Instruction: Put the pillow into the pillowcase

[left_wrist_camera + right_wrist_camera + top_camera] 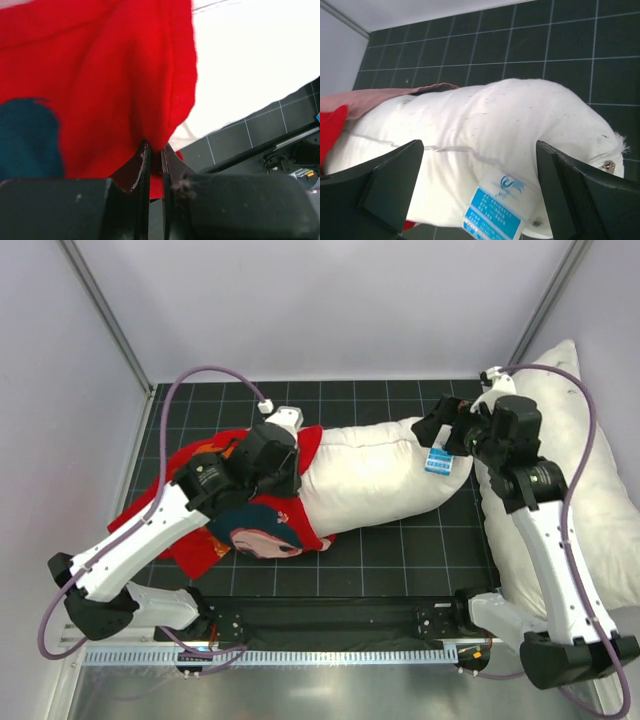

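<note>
At the pillowcase (100,75) hem, left gripper (154,150) pinches red cloth — right gripper (477,150) (jaws wide) flanks the pillow (495,110).

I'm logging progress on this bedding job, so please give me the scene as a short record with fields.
pillow: white, lying on the black gridded mat, left end inside the pillowcase, rest bare
pillowcase: red, printed, bunched around the pillow's left end
left gripper: shut on the pillowcase's edge
right gripper: open, fingers either side of the pillow's bare end, by the blue label
also present: larger white pillow at the far right
</note>
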Motion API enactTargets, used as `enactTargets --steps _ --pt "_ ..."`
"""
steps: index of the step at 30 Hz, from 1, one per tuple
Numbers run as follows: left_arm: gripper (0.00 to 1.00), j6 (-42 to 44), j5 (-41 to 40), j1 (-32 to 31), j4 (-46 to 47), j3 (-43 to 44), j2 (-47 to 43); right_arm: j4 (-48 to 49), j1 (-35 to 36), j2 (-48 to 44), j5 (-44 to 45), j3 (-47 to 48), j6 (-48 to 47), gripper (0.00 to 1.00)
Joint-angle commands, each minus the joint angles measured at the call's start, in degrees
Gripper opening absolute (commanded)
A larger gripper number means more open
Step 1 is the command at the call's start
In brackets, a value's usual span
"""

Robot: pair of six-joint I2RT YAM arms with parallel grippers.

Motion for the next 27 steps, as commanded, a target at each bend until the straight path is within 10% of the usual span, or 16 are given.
enactTargets --steps 1,9,19,21,25,27 --pt "0.00 2.3 6.1 0.2 6.7 -1.4 2.3 -2.4 0.3 -5.6 -7.7 2.6 -0.3 1.00" --pt "0.00 2.2 6.3 0.6 10.1 -2.2 6.9 -10.2 0.3 -13.0 -10.6 -3.1 -0.3 1.00" --pt "0.00 0.5 10.3 0.6 11.5 -1.6 2.6 5.1 0.7 -1.6 -9.2 -15.2 1.1 0.98" --pt "0.00 0.1 11.1 0.5 12.7 0.5 3.0 11.3 2.5 2.4 -10.2 -18.0 3.3 0.87" --pt "0.00 -0.1 17.0 -0.2 16.7 8.7 11.3 19.0 10.1 8.2 -10.4 -19.1 6.5 0.04" --pt "0.00 -0.5 19.3 -0.7 16.4 17.8 16.8 19.5 17.3 10.3 -7.9 -16.4 8.1 0.04"
